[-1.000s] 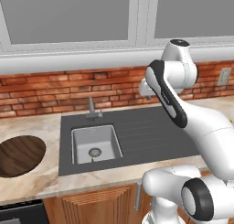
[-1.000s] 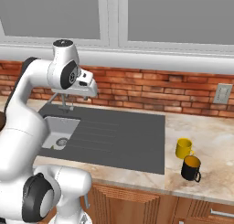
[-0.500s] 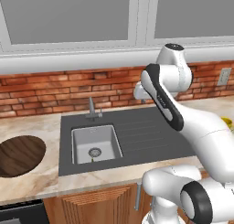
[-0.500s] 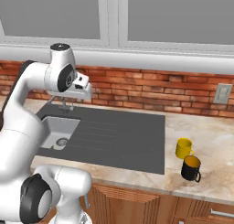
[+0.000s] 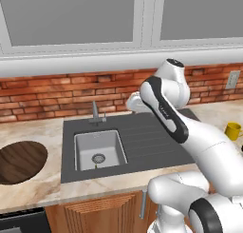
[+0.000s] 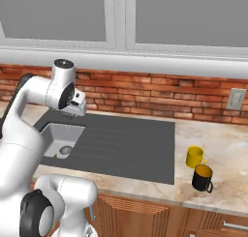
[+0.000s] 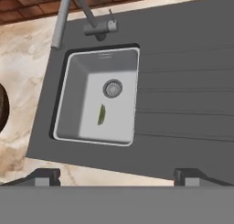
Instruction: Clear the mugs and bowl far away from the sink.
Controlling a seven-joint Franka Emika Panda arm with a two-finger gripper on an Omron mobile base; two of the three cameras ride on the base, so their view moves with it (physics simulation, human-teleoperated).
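The white robot arm with dark joints (image 5: 163, 106) is raised above the ribbed draining board, its hand close to the red brick backsplash (image 5: 57, 96), and the two-finger gripper (image 7: 116, 175) hangs over the sink area with its dark fingertips (image 7: 43, 176) standing far apart at the two lower corners of the hand view, jaws wide open and holding nothing. Below it lies the small light-grey rectangular sink basin (image 7: 98, 97) with a round drain (image 7: 112, 88), set in a dark charcoal ribbed surround (image 5: 142, 139); a small green sliver (image 7: 101, 114) lies on the basin floor near the drain, and I cannot tell what it is. A thin grey metal tap (image 7: 68, 13) stands at the back edge of the surround. The wide, shallow, dark brown wooden bowl (image 5: 19, 160) rests on the pale marbled countertop (image 5: 47, 191) to the left of the surround, well apart from the basin. On the countertop right of the surround stand a plain bright yellow mug (image 6: 195, 156) and a black mug with a yellow inside (image 6: 202, 177), just beside each other, the black one nearer the counter's front edge. A pale wall socket (image 6: 235, 99) sits on the brick above them. No brand, label or writing can be read on any of these things
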